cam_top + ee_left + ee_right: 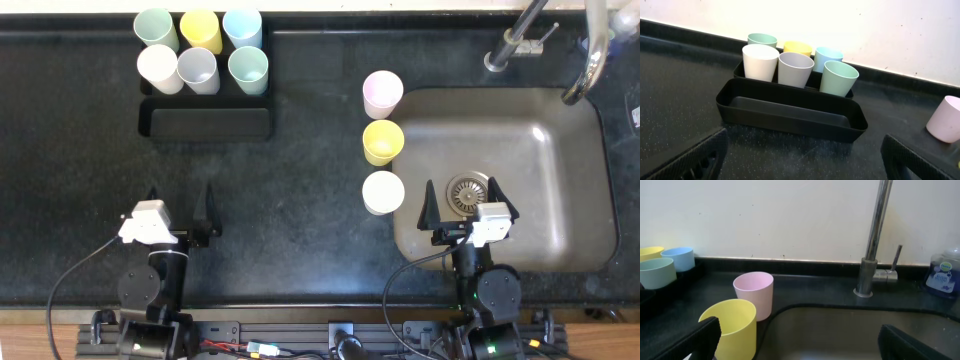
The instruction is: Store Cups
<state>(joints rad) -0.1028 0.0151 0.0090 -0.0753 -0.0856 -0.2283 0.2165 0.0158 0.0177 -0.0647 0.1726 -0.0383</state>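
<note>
Already six cups in far-left tray; three loose cups beside sink; left gripper, right gripper spread, empty.

Left wrist view: cropped by frame edge, pink cup; mostly hidden behind white cup and grey cup, yellow cup. Right wrist view: cropped by frame edges, faucet, soap bottle, green cup. Too small to read: bottle's print.
</note>
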